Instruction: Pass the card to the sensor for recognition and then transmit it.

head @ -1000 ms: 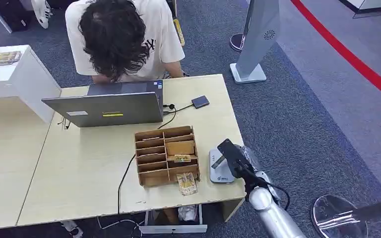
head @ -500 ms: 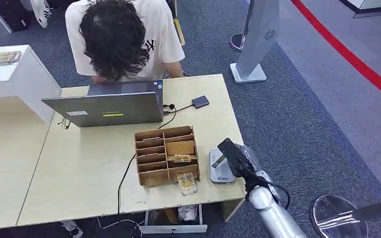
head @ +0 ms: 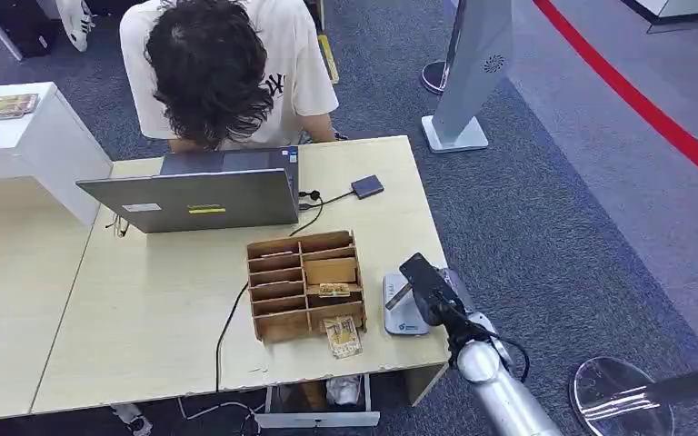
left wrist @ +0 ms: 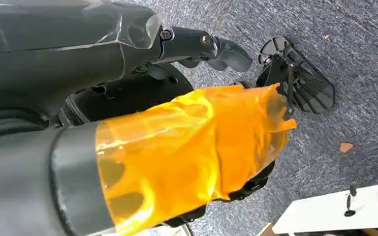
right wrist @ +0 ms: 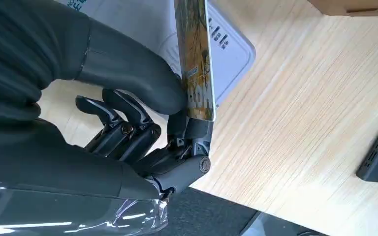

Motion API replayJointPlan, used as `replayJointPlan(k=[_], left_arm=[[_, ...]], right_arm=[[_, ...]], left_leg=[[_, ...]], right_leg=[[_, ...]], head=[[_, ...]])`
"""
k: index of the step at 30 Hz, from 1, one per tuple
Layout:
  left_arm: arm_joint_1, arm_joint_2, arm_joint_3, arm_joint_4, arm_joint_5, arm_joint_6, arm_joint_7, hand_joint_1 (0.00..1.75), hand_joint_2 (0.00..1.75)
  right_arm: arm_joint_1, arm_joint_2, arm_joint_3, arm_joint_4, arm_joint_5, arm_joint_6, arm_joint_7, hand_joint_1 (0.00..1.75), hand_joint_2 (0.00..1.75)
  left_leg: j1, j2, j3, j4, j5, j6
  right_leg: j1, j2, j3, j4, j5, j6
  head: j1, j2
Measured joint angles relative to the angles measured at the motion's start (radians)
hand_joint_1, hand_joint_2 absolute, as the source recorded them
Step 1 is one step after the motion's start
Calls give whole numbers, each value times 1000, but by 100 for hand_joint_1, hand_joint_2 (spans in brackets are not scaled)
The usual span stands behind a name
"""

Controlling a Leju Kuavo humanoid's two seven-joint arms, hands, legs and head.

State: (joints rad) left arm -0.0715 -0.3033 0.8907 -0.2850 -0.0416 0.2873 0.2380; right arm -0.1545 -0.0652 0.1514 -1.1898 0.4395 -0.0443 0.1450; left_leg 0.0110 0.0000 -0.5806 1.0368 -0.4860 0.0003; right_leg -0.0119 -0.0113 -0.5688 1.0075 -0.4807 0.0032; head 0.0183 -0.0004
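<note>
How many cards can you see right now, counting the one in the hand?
3: one card pinched in the right hand over the sensor, one in the wooden organizer, one on the table before it. Other slots may hide more.

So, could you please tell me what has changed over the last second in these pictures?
Very little. The right hand, pinching the card between thumb and finger, has stayed almost in place over the white sensor, the card only turning slightly. The card stays in its grip. The wooden organizer, the loose card in front of it, the laptop and the person have not moved.
</note>
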Motion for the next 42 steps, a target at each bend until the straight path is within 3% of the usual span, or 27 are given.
replayJointPlan(k=[42], left_arm=[[12,4,-85,0,103,25,4,0,0]], right_arm=[[-2,0,0,4,-30,-1,-11,175,175]], left_leg=[[0,0,0,0,0,0]], right_leg=[[0,0,0,0,0,0]], head=[[0,0]])
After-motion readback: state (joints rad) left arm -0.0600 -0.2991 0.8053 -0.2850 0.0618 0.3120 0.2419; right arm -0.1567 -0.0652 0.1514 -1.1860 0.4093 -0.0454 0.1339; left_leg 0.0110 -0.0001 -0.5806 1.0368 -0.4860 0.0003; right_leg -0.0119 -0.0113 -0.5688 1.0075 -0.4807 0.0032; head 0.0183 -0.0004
